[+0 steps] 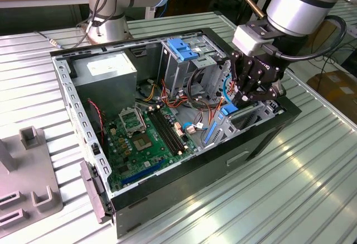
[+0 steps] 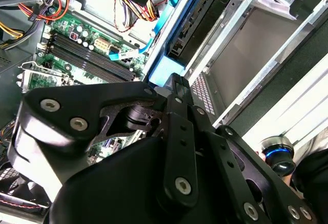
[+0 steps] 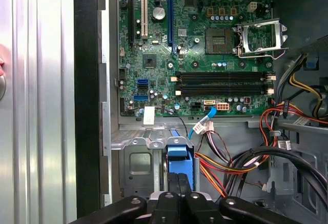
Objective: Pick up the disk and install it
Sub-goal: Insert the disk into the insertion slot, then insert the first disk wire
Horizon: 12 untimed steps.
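disk (image 3: 180,160) mostly hidden bhd gripper (image 3: 178,182)

I note tangled cables (image 1: 195,85) and the drive cage (image 1: 179,68) crowding my gripper (image 1: 243,99) at a corner of the computer case (image 1: 184,191); open room lies over the motherboard (image 1: 146,139).

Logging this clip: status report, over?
Claw shut by disk, at its blue bracket. Disk edge-on at drive bay. Cable bundle close alongside.
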### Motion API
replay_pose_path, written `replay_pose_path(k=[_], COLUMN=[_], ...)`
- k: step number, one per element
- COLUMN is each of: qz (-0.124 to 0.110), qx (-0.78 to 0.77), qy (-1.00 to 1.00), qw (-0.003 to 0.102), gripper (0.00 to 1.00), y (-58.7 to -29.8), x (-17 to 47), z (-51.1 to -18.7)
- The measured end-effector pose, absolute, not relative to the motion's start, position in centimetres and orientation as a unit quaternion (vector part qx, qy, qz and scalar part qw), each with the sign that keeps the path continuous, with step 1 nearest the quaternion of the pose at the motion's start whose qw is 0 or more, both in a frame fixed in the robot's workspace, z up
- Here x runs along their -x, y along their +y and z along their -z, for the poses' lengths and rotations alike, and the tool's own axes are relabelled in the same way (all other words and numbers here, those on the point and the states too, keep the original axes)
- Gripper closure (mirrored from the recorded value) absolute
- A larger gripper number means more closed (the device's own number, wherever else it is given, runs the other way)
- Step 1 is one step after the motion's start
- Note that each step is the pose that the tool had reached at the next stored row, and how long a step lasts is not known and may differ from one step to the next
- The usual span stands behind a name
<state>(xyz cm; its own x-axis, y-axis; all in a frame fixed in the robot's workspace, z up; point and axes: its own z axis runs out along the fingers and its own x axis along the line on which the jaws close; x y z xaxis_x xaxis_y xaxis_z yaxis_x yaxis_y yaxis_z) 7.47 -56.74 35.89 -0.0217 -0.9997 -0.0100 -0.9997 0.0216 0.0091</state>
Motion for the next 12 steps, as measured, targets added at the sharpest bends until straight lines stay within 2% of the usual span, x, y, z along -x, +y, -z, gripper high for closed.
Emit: replay_pose_path(k=[8,12], qz=[-0.007,-0.007], qx=[0.699,0.701], qy=[0.715,0.713], qw=[0.000,0.001], gripper=[0.90,0.90], y=[-56.7,-56.7], x=[-7.6,-10.5], z=[-35.9,-35.8])
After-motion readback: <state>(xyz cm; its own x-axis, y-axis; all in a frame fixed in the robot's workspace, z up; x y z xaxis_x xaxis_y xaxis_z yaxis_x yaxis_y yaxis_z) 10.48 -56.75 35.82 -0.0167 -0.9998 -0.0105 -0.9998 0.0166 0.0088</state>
